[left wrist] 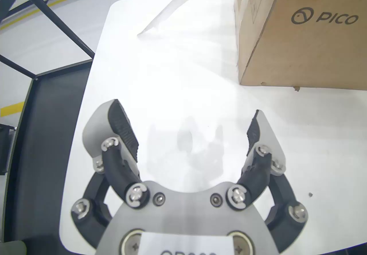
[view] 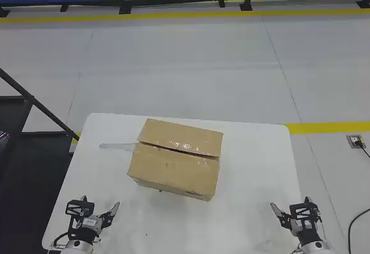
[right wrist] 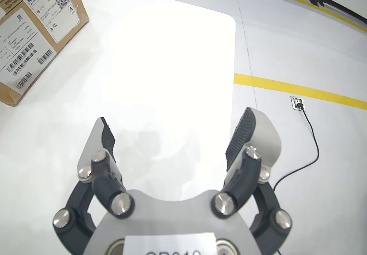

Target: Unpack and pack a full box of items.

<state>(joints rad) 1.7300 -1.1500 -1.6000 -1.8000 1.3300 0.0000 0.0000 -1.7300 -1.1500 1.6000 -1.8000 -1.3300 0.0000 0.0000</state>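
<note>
While left arm (view: pixel 77 244), right arm (view: pixel 311 241) hover at table (view: pixel 254 165) edge | both jaws wide; empty

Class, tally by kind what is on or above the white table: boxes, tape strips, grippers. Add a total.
cardboard box: 1
clear tape strip: 1
grippers, left gripper and right gripper, both open: 2
Total: 4

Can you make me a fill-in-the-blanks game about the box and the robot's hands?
1. The cardboard box sits on a white ____.
2. The left hand and the right hand are not shut; both are ____.
3. Count the boxes: there is just ____.
Missing words: table; open; one.
</note>
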